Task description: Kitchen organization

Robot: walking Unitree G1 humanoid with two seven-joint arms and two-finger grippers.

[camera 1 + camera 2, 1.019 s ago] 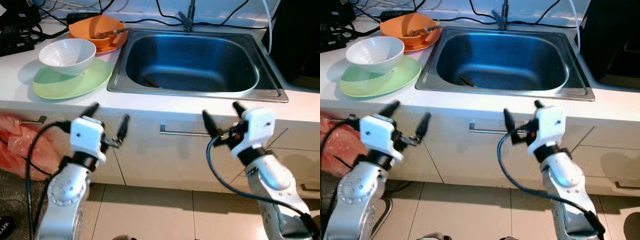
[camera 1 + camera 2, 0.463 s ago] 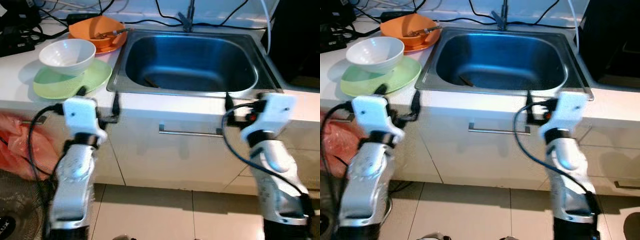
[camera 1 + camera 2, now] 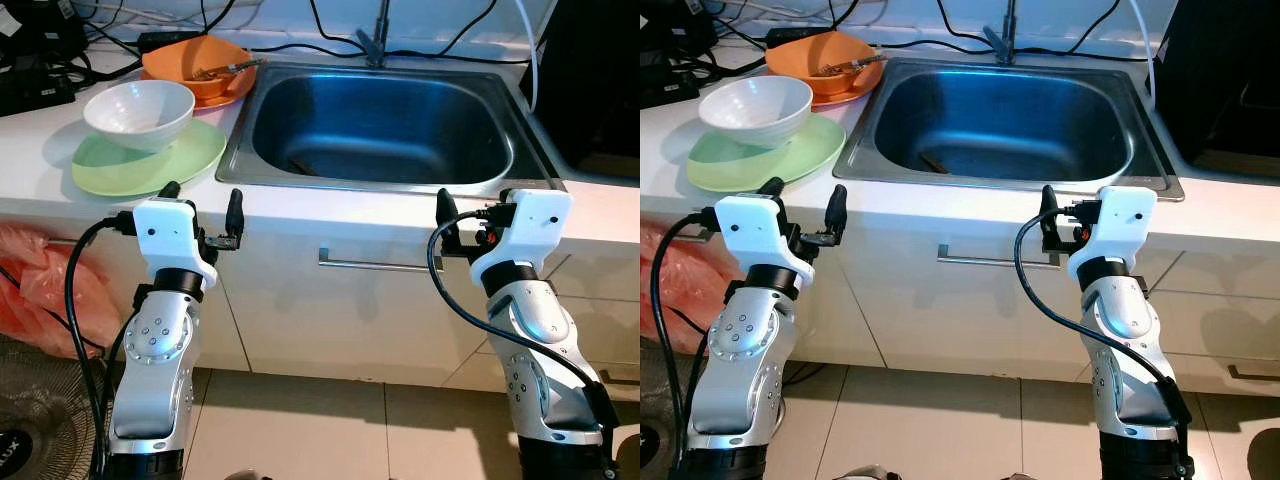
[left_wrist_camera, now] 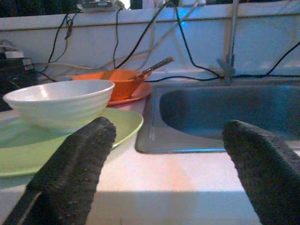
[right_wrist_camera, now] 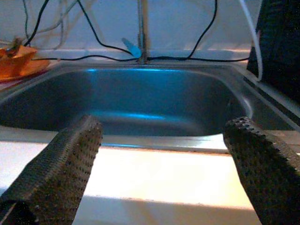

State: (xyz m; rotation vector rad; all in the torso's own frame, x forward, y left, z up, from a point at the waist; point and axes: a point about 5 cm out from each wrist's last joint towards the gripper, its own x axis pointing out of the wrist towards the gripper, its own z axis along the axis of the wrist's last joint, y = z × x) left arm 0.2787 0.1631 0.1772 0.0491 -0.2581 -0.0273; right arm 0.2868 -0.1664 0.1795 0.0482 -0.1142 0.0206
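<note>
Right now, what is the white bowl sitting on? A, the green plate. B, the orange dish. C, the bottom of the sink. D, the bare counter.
A: the white bowl rests on the green plate, left of the sink and in front of the orange dish.

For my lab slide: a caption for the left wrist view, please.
Open left gripper at the counter edge, facing a white bowl on a green plate beside the steel sink.

White bowl (image 3: 139, 111) upright on green plate (image 3: 150, 160); orange bowl (image 3: 196, 62) w/ utensil behind, left of sink (image 3: 380, 125).
</note>
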